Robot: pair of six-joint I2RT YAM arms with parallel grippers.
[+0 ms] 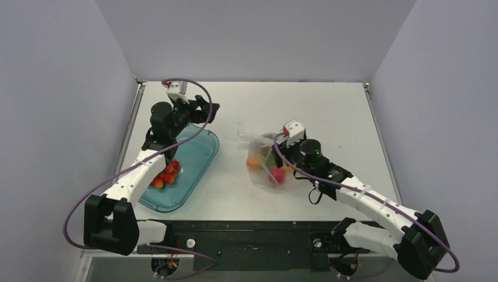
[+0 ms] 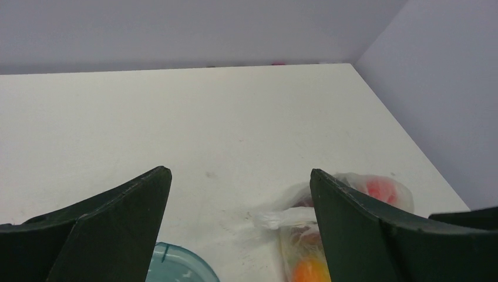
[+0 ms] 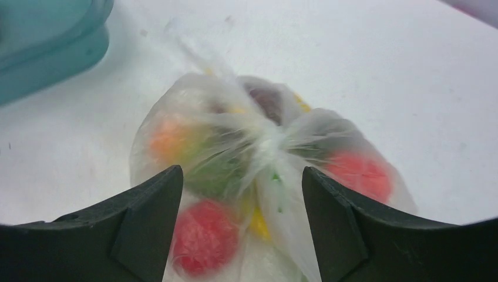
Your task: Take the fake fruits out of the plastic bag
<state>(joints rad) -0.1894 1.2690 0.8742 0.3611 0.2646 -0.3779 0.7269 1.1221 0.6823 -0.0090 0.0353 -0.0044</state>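
Left gripper (image 2: 241, 176) hung wide open over the tray's (image 1: 202, 155) far end. Mid-table, the bag (image 1: 265, 170) lay bunched, fruits (image 3: 202, 235) inside. Right gripper (image 3: 242, 197) gaped wide astride its twisted neck. A pinch on that thin film could slip, or drag everything sideways.

— That bag (image 3: 258, 147) is showing as thin, crinkly plastic film, cloudy and half see-through.
— The fruits (image 3: 202, 235) inside are coming through it blurred, so I'm not judging their shine. The tray (image 1: 199, 154) is gleaming like smooth, teal-tinted clear plastic.
— The table (image 2: 176, 117) is looking matt white, faintly scuffed.
— And on the right gripper (image 3: 242, 170), the fingers (image 3: 358, 223) are reading as dull, dark, smooth plastic.
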